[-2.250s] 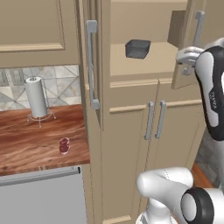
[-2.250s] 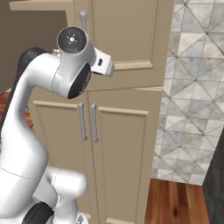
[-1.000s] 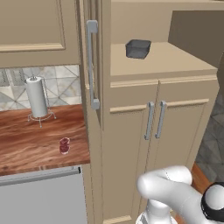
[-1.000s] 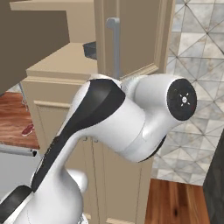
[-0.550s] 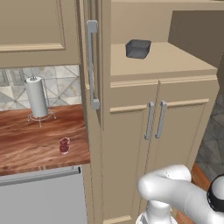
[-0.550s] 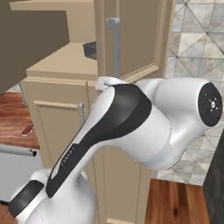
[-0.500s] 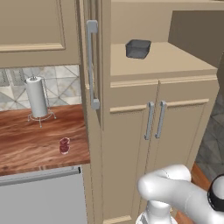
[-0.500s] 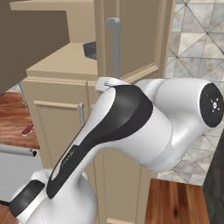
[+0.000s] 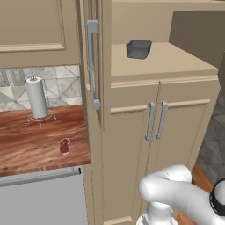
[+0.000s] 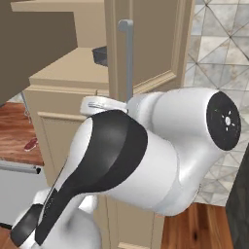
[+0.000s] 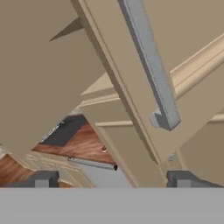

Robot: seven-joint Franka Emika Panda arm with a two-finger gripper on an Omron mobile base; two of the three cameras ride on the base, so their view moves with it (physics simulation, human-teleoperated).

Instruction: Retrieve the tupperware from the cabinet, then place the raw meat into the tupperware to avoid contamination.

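Jaws now parting wide, holding nothing, facing the tall beige wooden cabinet's door edge; small dark grey rectangular tupperware sitting on its open shelf; dark red raw meat lying on the wooden bench.

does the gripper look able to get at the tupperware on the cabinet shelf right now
Probably yes. The upper doors stand open and the tupperware sits bare on the cabinet shelf. The open gripper is low beside a door handle, so it must rise first.

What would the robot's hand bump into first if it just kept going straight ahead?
Probably the edge of the open cabinet door with its long grey handle, straight ahead of the open hand; depth is hard to judge.
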